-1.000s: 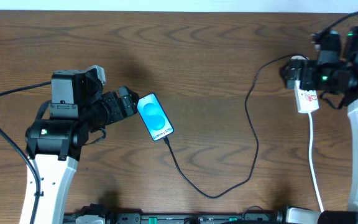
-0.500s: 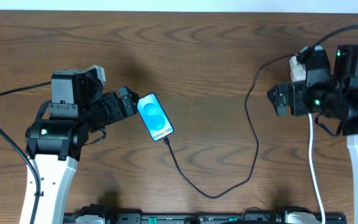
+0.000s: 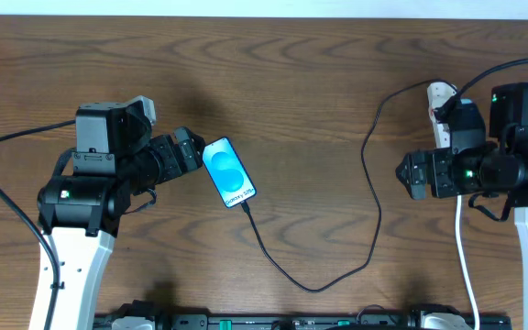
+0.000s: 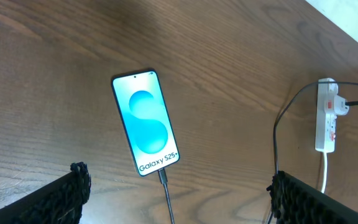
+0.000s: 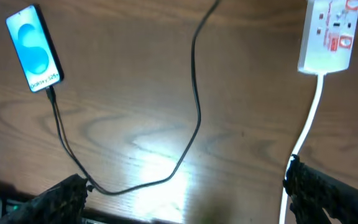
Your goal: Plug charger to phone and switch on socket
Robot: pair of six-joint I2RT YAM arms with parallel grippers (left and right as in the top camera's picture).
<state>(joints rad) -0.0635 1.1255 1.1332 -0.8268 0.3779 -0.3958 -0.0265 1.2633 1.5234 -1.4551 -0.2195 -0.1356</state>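
Note:
The phone [image 3: 228,172] lies face up on the wooden table, its blue screen lit. The charger [image 3: 374,197], a thin black cable, has its tip seated in the phone's bottom edge [image 4: 162,176] and loops right and up to the socket [image 3: 440,101]. That white strip with red markings also shows in the right wrist view [image 5: 329,34]. My left gripper [image 3: 191,152] stands open just left of the phone, touching nothing. Below the socket, my right gripper [image 3: 412,174] is open and empty, and its arm hides the strip's lower part from overhead.
The socket's thick white cord [image 3: 461,247] runs down to the table's front edge beside the right arm. The black cable's loop [image 5: 196,99] crosses the middle of the table. A black rail [image 3: 291,323] lines the front edge.
My right arm has drawn back from over the socket toward the front of the table, uncovering the strip's top end. The left arm, phone and cable have not moved.

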